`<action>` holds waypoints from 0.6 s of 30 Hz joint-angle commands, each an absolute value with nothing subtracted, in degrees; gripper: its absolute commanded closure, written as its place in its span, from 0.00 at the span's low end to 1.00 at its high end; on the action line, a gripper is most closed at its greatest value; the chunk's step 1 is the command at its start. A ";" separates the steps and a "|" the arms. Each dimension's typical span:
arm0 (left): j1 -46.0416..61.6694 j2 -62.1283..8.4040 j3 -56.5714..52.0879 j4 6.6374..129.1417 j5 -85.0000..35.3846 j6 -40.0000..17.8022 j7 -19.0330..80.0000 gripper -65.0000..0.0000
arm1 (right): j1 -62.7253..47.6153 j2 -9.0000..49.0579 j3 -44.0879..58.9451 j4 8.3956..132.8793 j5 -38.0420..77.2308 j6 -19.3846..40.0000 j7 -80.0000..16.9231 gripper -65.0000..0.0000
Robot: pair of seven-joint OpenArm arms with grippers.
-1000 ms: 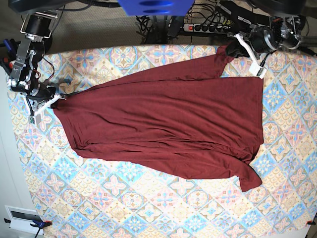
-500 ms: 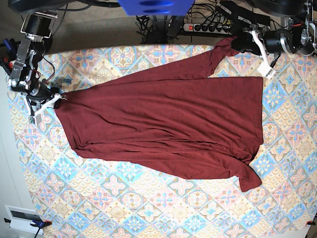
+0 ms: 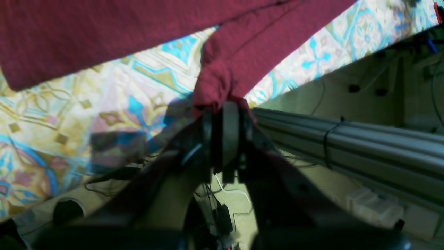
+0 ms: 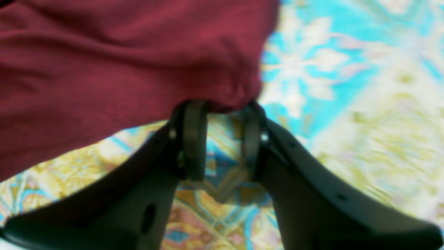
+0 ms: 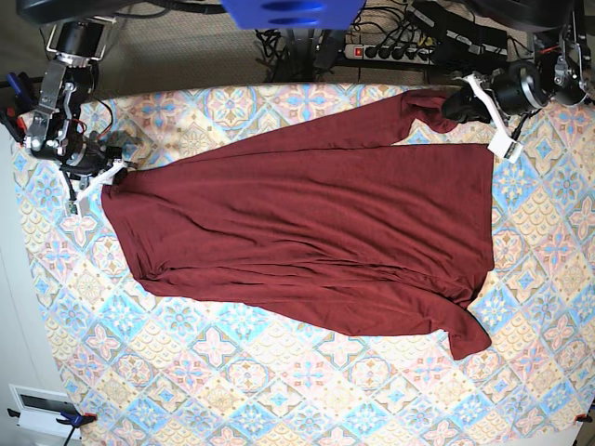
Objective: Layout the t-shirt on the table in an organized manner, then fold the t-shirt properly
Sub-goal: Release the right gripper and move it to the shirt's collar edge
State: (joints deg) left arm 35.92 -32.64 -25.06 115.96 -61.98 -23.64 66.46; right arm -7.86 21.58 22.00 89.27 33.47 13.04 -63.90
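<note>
The job is in its first half, spreading the garment flat; no fold has been started. Nearest the camera in the base view, the table [image 5: 307, 400] shows bare patterned cloth across the whole 6 o'clock band. Above that lies the t-shirt [image 5: 307, 232], a broad maroon sheet across the middle of the table, running from about 9 o'clock to 3 o'clock, with a loose pointed corner trailing toward 5 o'clock and shallow wrinkles across the body. At 9 o'clock the right gripper [image 5: 96, 177] sits at the cloth's edge; in the right wrist view its jaws stand apart with patterned table showing between them, the bunched hem [image 4: 229, 93] just touching their tips and not pinched. Farthest off, at about 1 o'clock, the left gripper [image 5: 456, 104] has its jaws pressed together on a twisted tail of fabric [image 3: 222, 80], probably a sleeve, which stretches in a narrow strip toward the table's far edge. Judging by this, the next move calls for the left arm to carry that strip outward and set it down flat before releasing, and the right arm either to regrip the hem and tension it or to draw clear. The trailing corner at 5 o'clock also needs squaring before folding.
</note>
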 commanded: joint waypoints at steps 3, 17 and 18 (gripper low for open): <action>35.30 -33.27 -25.63 116.70 -63.08 -23.96 65.71 1.00 | -7.25 22.29 22.46 86.55 33.19 12.70 -62.99 0.72; 33.54 -33.71 -25.54 116.88 -67.21 -24.13 65.80 1.00 | -4.79 20.53 22.46 85.67 33.54 12.70 -60.26 0.77; 32.92 -33.71 -25.54 116.79 -67.12 -24.13 65.80 1.00 | -4.88 20.53 22.46 85.93 33.71 12.79 -60.35 0.79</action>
State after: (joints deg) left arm 33.04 -32.69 -25.04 115.98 -66.13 -23.83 66.92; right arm -4.97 19.35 22.15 84.84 33.50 12.69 -60.49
